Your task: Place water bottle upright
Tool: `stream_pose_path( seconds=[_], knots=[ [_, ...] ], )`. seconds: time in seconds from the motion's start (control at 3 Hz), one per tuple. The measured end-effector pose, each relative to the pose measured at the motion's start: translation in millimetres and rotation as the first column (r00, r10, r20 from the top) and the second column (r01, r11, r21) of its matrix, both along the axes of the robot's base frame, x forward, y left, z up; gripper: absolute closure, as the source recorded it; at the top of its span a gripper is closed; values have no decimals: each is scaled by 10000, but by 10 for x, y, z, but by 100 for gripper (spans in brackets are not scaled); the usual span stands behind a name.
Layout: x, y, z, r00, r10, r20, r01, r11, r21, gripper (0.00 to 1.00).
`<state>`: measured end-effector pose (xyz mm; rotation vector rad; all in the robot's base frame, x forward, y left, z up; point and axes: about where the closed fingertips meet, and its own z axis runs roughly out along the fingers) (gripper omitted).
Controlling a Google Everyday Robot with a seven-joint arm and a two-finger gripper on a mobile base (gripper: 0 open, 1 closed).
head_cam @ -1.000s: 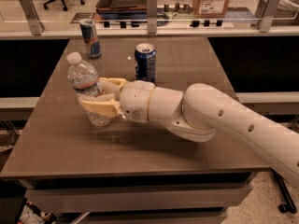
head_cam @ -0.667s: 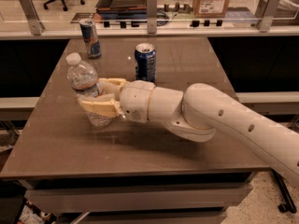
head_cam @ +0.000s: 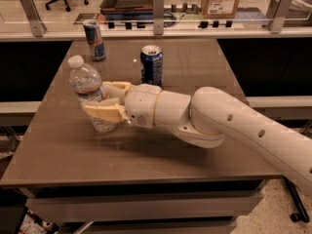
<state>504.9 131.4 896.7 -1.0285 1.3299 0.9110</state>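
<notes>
Loosely around water bottle (head_cam: 86,81), gripper (head_cam: 96,97).

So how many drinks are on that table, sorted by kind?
Bottles: 1, the water bottle, slightly tilted, with the gripper opening around it over the left part of the table.
Cans: 2, the blue soda can mid-table and the slim can at the far left.
Total: 3.

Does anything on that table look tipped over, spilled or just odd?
Nothing is spilled. The water bottle leans slightly left, loosely between the gripper's fingers near the left side of the table. The blue soda can and the slim can stand upright.
</notes>
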Motion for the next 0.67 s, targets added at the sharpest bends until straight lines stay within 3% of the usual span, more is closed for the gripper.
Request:
stream_pose_path(
  seconds=[0.67],
  knots=[
    [-11, 19, 7, 10000, 37, 12, -37, 10000, -4, 12]
  ],
)
